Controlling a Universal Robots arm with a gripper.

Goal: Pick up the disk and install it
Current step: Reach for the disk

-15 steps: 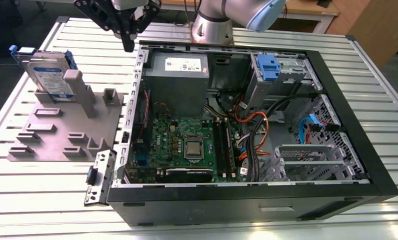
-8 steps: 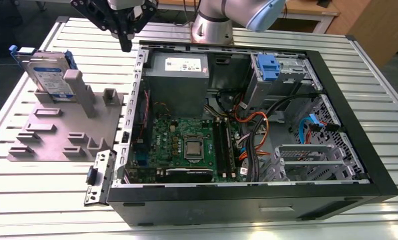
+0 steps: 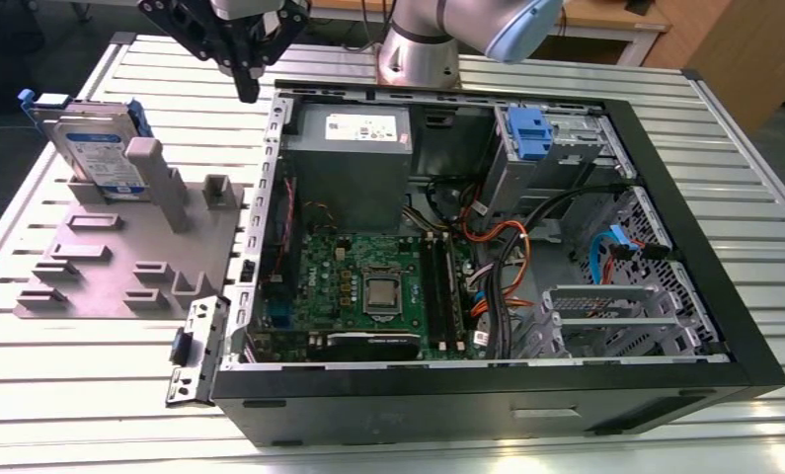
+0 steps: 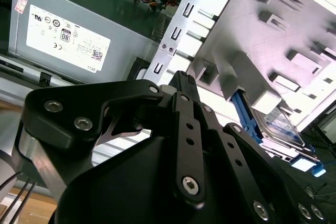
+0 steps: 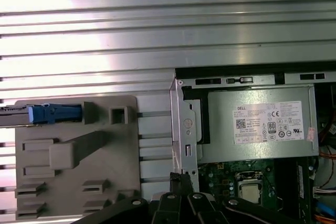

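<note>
A slatted metal table (image 3: pixel 89 395) is carrying everything. An open black computer case (image 3: pixel 498 395) is lying on its side across the table's middle and towards its edge on the exterior view's right, with its insides facing up. A flat grey fixture plate (image 3: pixel 103 267) with raised blocks and posts is lying just beside the case, nearer the table's edge on the exterior view's left.

The robot arm (image 3: pixel 458 30) is rising behind the case's far wall. Inside the case, a grey power-supply box (image 3: pixel 350 148) with a white sticker is sitting in the far corner next to the plate. A green motherboard (image 3: pixel 365 286) is lying nearer the front.

The disk (image 3: pixel 96 148) is standing upright in its blue carrier at the plate's far corner, leaning against a grey post. In the first wrist view it is showing edge-on as a blue strip (image 5: pixel 52 114).

The gripper (image 3: pixel 247 94) is hanging above the table between the plate and the case's far corner, well apart from the disk. Its black fingers are pressing together, gripping nothing.
</note>
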